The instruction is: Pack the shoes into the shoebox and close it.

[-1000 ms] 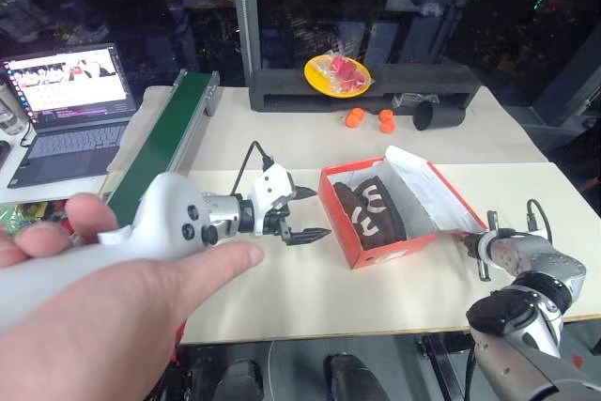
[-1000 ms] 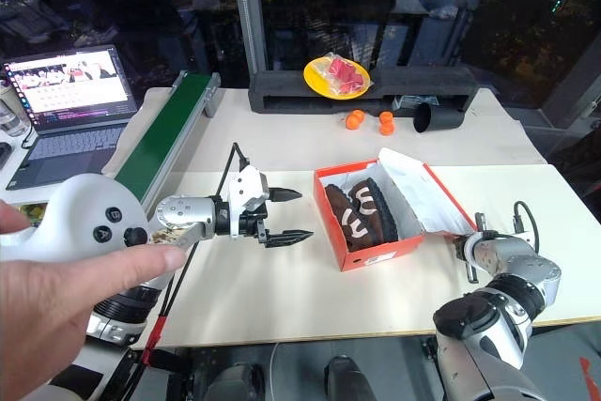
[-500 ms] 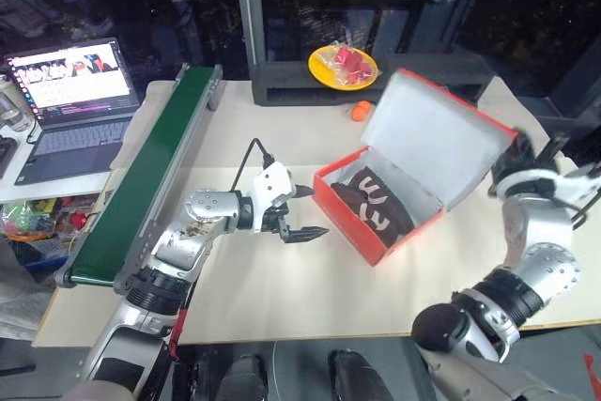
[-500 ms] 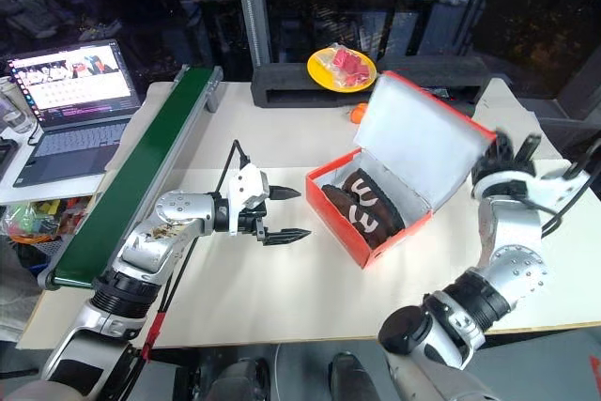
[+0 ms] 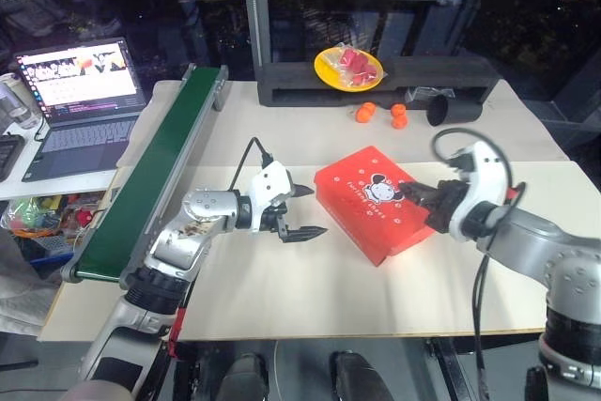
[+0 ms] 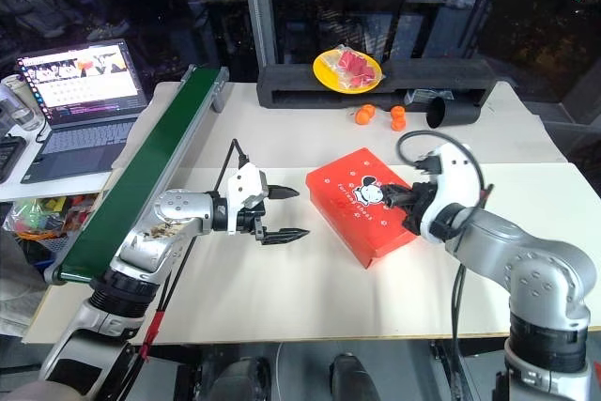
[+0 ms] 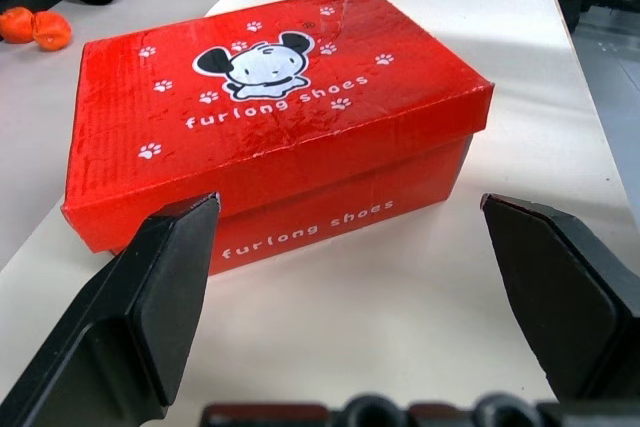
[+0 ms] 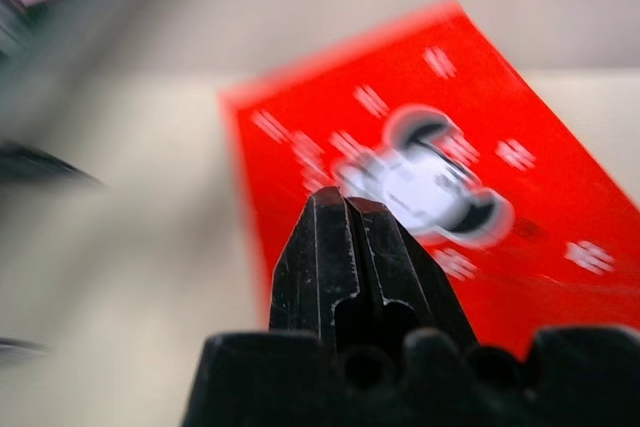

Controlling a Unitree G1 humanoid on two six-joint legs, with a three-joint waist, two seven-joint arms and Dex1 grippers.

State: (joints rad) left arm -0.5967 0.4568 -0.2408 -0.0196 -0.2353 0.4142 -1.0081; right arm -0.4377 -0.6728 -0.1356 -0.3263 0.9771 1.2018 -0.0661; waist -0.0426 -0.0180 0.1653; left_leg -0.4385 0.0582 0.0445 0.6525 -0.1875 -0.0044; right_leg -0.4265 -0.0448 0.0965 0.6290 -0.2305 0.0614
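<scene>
The red shoebox (image 5: 376,202) lies on the white table with its lid down, the white cartoon figure (image 7: 255,62) facing up. The shoes are hidden inside it. My right gripper (image 5: 414,196) is shut with nothing in it, and its tips (image 8: 345,205) sit over the right part of the lid, close to the cartoon figure; whether they touch the lid is not clear. My left gripper (image 5: 317,210) hangs open just left of the box, pointing at its side, with the black fingers (image 7: 160,287) spread wide and empty.
A green conveyor belt (image 5: 155,166) runs along the table's left side, with a laptop (image 5: 80,91) beyond it. At the back stand a yellow plate (image 5: 347,68) on a black bar (image 5: 282,94), orange balls (image 5: 364,112) and a black cup (image 5: 451,110) on its side.
The lid, flat open a second ago and upright half a second ago, is now down. My right gripper swung up and left onto it. A person's hand with a controller has left the view.
</scene>
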